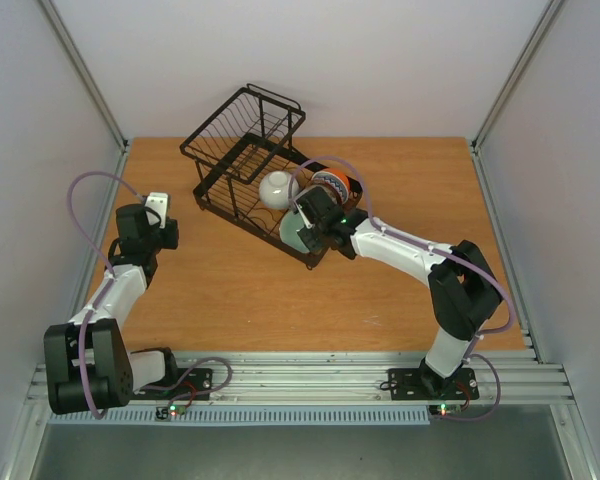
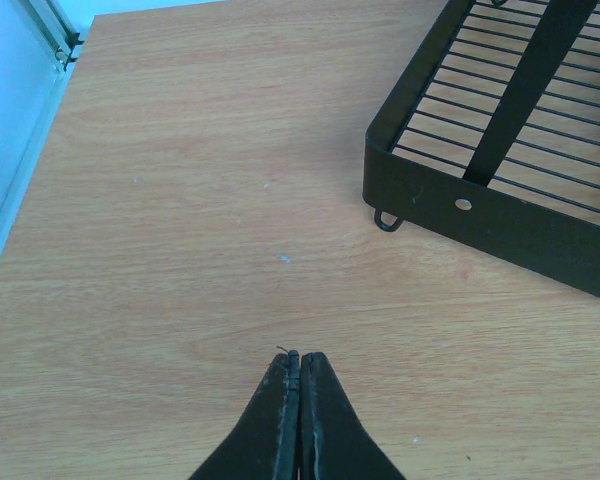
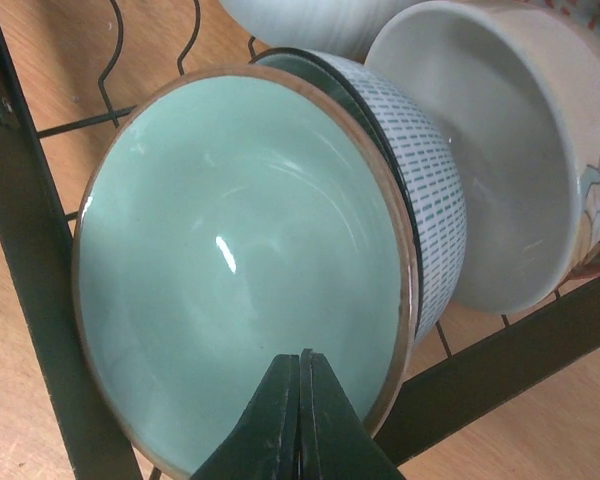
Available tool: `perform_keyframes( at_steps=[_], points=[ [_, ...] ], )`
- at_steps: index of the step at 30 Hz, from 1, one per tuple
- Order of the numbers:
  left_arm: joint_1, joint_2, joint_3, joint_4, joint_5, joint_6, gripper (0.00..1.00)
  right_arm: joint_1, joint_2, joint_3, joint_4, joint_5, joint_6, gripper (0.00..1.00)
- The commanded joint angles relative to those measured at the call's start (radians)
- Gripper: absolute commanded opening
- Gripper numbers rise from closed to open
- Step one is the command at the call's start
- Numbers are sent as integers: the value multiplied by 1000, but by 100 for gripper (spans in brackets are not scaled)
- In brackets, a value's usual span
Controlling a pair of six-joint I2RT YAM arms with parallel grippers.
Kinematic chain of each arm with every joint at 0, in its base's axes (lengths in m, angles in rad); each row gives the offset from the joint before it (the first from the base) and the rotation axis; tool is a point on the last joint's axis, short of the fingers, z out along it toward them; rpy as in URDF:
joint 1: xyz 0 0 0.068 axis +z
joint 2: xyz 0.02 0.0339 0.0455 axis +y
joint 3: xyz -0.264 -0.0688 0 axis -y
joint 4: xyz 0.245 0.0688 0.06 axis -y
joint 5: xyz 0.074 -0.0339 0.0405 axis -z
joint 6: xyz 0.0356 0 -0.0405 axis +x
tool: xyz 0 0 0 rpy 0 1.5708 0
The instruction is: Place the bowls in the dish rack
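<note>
Left gripper (image 1: 158,208): table's (image 1: 230,290) 9 o'clock, fingers pressed together, nothing between them, over bare wood. Dish rack (image 1: 242,160): from table centre toward 12 o'clock. Bowls in rack's 4 o'clock end: white bowl (image 1: 278,188), orange-rimmed bowl (image 1: 330,180), celadon bowl (image 3: 240,260) standing on edge. Right gripper (image 3: 300,400): fingers together, empty, tips before celadon bowl's inside; contact unclear.

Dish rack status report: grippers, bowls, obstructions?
Left gripper shut, empty, over table. Right gripper shut, at green bowl standing in dish rack. No obstruction seen.
</note>
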Motion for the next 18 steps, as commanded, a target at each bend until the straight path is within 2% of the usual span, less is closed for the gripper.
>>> perform_keyframes(
  at_steps=[1, 6, 13, 18],
  points=[
    [8, -18, -15, 59, -6, -8, 1, -5, -38, -14, 18, 1, 7, 1],
    [8, -20, -14, 59, -5, -9, 1, -6, -55, -12, 12, 1, 23, 2],
    [7, -16, -11, 59, -6, -8, 1, -5, -111, 15, -23, -21, 36, 29],
    [8, -21, -13, 56, 1, -9, 1, -7, -108, 58, -68, -16, 36, 33]
  ],
)
